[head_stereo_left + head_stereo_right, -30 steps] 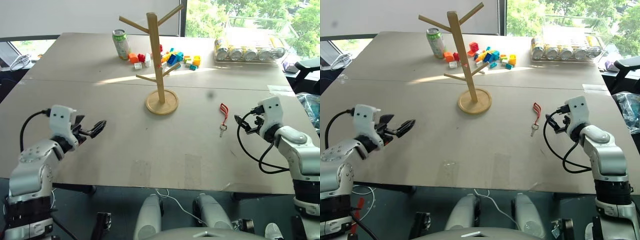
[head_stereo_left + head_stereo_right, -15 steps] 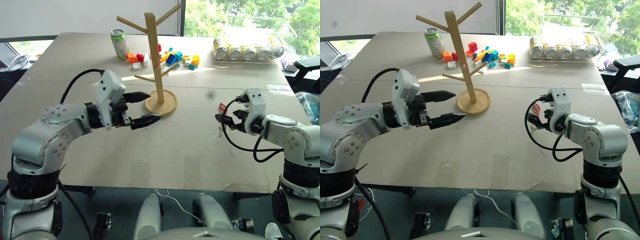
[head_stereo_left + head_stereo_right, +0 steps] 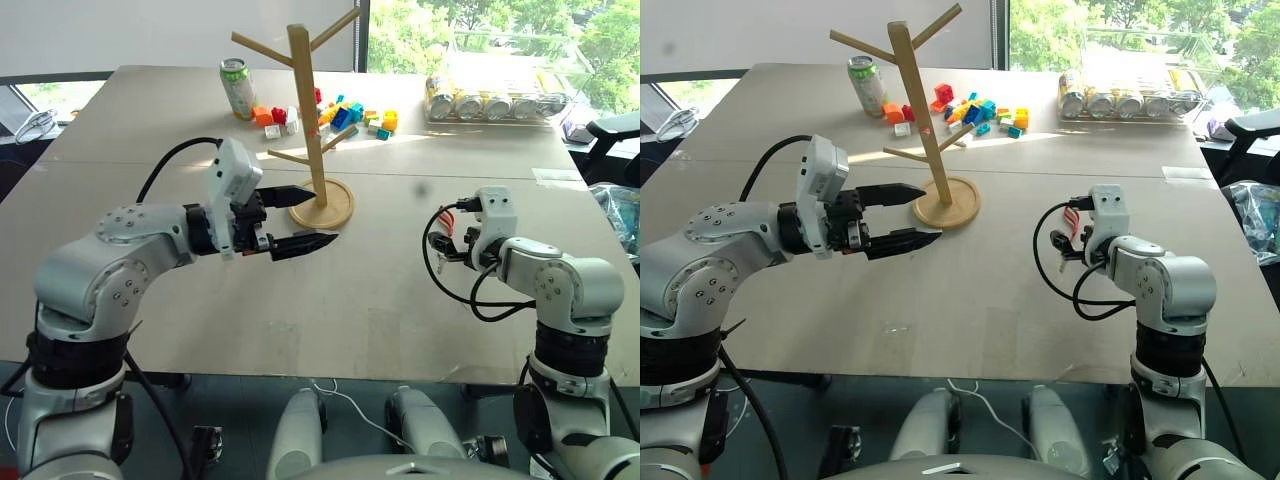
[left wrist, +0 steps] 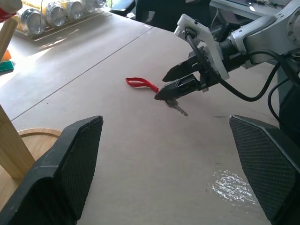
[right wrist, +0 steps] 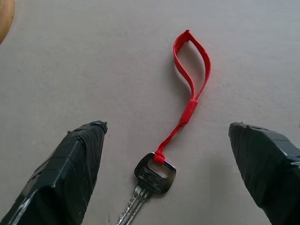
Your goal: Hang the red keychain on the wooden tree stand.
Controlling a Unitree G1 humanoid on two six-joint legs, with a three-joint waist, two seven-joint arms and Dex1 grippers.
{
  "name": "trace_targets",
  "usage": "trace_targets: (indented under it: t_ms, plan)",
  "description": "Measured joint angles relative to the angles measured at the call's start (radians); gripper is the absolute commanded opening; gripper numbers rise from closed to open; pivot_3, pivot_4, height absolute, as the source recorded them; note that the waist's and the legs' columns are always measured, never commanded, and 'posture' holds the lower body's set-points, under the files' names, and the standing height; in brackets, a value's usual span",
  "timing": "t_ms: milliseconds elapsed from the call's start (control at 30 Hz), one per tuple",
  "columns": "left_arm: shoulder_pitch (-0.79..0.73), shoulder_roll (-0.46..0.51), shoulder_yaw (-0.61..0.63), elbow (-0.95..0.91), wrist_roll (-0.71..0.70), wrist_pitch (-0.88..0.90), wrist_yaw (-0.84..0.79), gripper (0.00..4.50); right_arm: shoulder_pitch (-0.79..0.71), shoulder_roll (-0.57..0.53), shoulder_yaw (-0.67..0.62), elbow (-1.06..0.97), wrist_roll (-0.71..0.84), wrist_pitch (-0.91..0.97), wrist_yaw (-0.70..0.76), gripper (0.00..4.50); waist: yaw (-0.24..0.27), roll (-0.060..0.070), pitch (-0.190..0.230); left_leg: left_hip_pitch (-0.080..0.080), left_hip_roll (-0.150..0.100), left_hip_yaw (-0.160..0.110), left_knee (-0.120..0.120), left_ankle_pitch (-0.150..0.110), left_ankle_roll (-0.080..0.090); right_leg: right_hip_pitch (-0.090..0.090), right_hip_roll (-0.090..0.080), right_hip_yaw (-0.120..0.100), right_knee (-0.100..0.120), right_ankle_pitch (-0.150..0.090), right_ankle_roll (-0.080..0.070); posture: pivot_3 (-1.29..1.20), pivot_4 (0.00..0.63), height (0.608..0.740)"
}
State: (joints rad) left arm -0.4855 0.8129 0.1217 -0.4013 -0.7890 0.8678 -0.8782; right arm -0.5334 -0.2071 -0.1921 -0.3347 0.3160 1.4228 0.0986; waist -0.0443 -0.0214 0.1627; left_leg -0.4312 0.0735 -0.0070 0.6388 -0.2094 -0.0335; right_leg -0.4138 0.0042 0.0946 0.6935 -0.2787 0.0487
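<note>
The red keychain (image 5: 192, 101) lies flat on the table, a red strap loop with a silvery key (image 5: 150, 180) at its near end. My right gripper (image 5: 166, 125) hovers open just over it, its fingers to either side of the key end; whether they touch it I cannot tell. The left wrist view shows that gripper (image 4: 160, 88) tipped down at the strap (image 4: 140, 84). The wooden tree stand (image 3: 306, 110) stands upright at mid-table on its round base (image 3: 340, 208). My left gripper (image 3: 322, 213) is held open and empty just left of that base, pointing right.
A green soda can (image 3: 240, 88) and scattered toy bricks (image 3: 340, 115) sit behind the stand. A clear tray of cans (image 3: 495, 100) is at the back right. A black chair (image 3: 610, 130) stands past the table's right edge.
My left arm swung up from the table's left side to beside the stand's base, then held still. My right gripper moved left and tipped down over the keychain.
</note>
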Motion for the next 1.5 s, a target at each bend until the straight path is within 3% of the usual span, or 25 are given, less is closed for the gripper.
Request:
trace_targets:
  t_ms: [567, 900, 1233, 1500]
  plan:
    - [-0.017, 0.0, -0.002, -0.001, -0.008, 0.021, 0.004, 4.44, 0.022, 0.029, 0.061, 0.11, -0.072, -0.205, -0.022, 4.47, -0.002, 0.0, 0.0, 0.001, 0.0, 0.0, 0.0, 0.0, 0.0, 0.0, 0.0, 0.0, 0.0, 0.0, 0.001, 0.0, 0.15, 0.732]
    - [-0.022, 0.006, -0.002, -0.008, -0.029, 0.04, 0.01, 4.5, 0.047, 0.027, 0.073, 0.119, -0.107, -0.258, -0.027, 0.12, -0.008, 0.0, 0.0, 0.001, 0.0, 0.0, 0.0, 0.0, 0.0, 0.0, 0.001, 0.0, 0.0, 0.0, 0.001, 0.0, 0.15, 0.732]
    - [-0.028, 0.006, -0.001, -0.019, -0.059, 0.05, 0.032, 4.5, 0.085, -0.025, 0.181, 0.102, -0.131, -0.334, 0.024, 0.05, -0.022, 0.0, 0.0, 0.001, 0.0, 0.0, 0.0, 0.0, 0.0, 0.0, 0.001, 0.0, 0.0, -0.001, 0.001, 0.0, 0.15, 0.732]
    - [0.021, 0.028, 0.062, -0.023, -0.076, 0.052, 0.052, 4.5, 0.127, -0.111, 0.243, 0.058, -0.095, -0.528, 0.211, 0.05, -0.024, 0.001, 0.002, 0.0, 0.0, 0.0, 0.0, 0.0, 0.0, 0.0, 0.0, 0.001, 0.0, -0.001, 0.002, 0.0, 0.15, 0.732]
